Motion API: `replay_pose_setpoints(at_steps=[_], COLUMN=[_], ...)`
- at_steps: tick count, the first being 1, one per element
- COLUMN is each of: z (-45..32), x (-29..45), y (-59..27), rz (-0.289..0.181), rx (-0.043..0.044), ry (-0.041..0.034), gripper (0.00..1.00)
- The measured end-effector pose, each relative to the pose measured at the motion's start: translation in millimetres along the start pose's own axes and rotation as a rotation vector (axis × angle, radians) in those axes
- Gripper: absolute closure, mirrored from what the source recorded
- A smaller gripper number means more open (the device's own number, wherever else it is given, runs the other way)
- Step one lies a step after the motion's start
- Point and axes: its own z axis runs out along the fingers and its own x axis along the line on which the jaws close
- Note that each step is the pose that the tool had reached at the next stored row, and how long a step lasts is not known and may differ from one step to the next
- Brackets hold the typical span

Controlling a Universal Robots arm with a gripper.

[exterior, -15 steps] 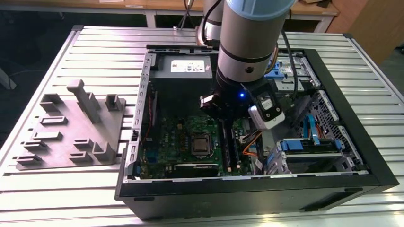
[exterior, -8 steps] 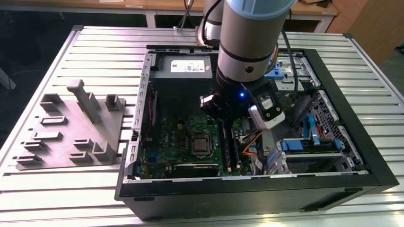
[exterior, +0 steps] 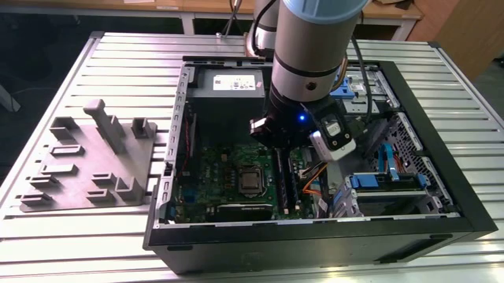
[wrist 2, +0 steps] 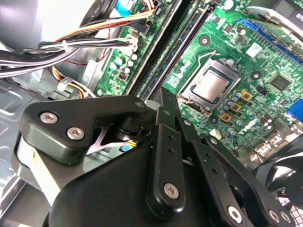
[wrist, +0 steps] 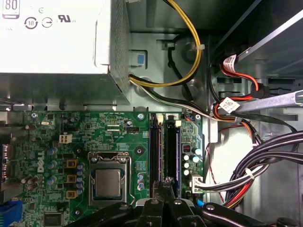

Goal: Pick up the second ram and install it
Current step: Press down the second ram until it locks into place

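Two slim dark blue-green ram strips stand side by side in the motherboard slots, next to the processor. I cannot tell which of them is the second ram. In both wrist views my gripper is shut, its black fingertips pressed together above those strips. Nothing shows between the fingers. In the exterior view the arm's wrist hangs inside the open computer case, above the slots.
The silver power supply sits past the far end of the slots. Bundled cables and a drive cage with blue clips crowd one side. The processor lies on the other. A grey holder tray rests on the table at the exterior view's left.
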Motion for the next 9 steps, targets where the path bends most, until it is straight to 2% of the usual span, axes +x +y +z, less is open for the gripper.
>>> replay_pose_setpoints(at_steps=[5,9], z=[-0.2,0.6], x=[-0.1,0.1], y=[0.4,2.4], rz=[0.0,0.0], rx=[0.0001,-0.0032], ry=[0.0001,0.0], gripper=[0.9,0.9])
